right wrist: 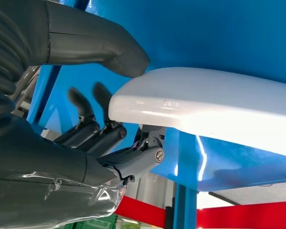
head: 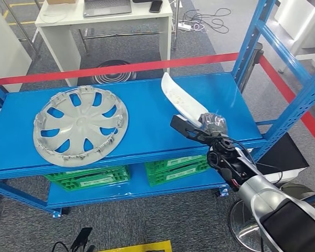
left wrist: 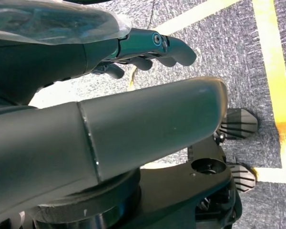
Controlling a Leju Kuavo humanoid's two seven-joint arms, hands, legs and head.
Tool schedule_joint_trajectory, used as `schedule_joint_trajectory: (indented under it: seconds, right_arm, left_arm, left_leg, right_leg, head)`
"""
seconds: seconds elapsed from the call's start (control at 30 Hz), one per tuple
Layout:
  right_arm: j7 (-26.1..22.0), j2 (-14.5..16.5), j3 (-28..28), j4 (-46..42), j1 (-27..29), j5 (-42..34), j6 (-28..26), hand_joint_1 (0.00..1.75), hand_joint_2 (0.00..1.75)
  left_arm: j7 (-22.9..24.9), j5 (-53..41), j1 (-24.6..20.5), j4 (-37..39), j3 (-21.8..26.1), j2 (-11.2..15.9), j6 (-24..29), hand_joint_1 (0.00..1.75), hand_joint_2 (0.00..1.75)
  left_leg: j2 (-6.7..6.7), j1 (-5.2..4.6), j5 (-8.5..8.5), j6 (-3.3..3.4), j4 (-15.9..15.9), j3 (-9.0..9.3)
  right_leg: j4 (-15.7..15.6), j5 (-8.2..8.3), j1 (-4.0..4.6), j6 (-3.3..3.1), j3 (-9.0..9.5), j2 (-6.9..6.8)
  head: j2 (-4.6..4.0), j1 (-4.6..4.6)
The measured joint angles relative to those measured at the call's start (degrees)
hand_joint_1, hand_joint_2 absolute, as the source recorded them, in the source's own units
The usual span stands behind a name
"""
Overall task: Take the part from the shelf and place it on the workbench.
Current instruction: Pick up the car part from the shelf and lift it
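Nearest, the left robot hand (left wrist: 148, 50) hung over grey carpet with its fingers loosely apart and nothing in them. Beyond it the right robot hand (head: 195, 128) reached onto the blue metal shelf (head: 148, 113), thumb above and dark fingers (right wrist: 95, 133) beneath the near end of the long white curved plastic part (head: 179, 98); contact looked close, but I could not tell whether the grip had closed. Further left lay a silver plastic wheel cover (head: 80, 126), well apart, and behind stood a white table (head: 69, 21).
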Motion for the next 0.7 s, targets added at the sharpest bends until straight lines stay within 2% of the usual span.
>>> schedule_joint_trajectory:
  seconds: [0.7]
  right_arm:
    - [-0.2, -0.2, 0.0, 0.0, 0.0, 0.2, 0.7, 1.75, 1.75]
  left_arm:
    - [-0.2, 0.2, -0.1, 0.0, -0.4, 0.0, -0.1, 0.0, 0.0]
  left_leg:
    - [0.0, 0.0, 0.0, 0.0, 0.0, 0.1]
  right_leg:
    - [0.0, 0.0, 0.0, 0.0, 0.11, 0.0]
  head:
    - [0.0, 0.01]
